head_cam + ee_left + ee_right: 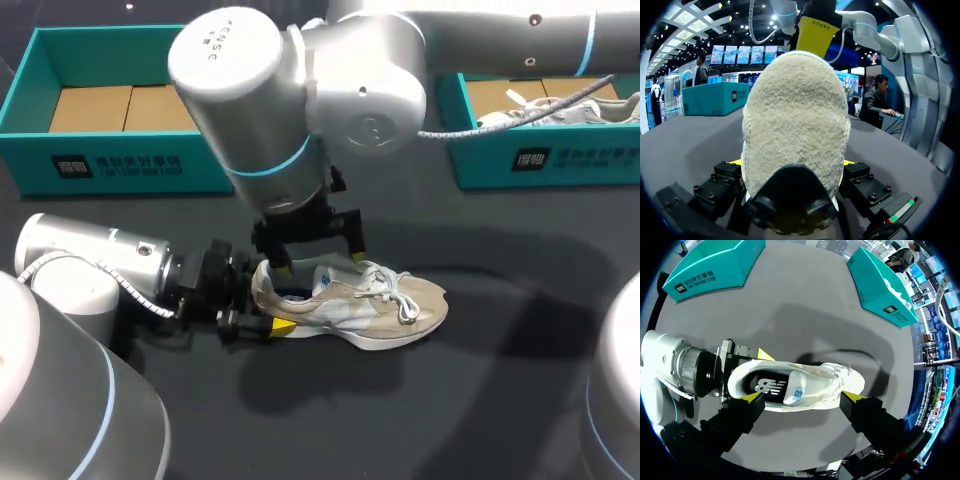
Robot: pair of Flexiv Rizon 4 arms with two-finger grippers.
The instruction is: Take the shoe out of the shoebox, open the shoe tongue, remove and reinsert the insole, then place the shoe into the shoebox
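From above, the beige-and-white laced sneaker [350, 305] lies out of its box on the black tabletop [500, 400], long axis left to right, heel left, toe right. The left gripper [268, 300] comes in level at the heel, while the right gripper [320, 262] hangs just over the shoe's mouth, nearer the tongue. In the left wrist view the suede heel [797, 125] sits between the fingers, yellow slivers showing on both sides; it is not clamped, the fingers still being open. In the right wrist view the right gripper's fingers [752, 397] stand wide apart, holding nothing, with the dark insole [772, 385] showing in the opening straight below them.
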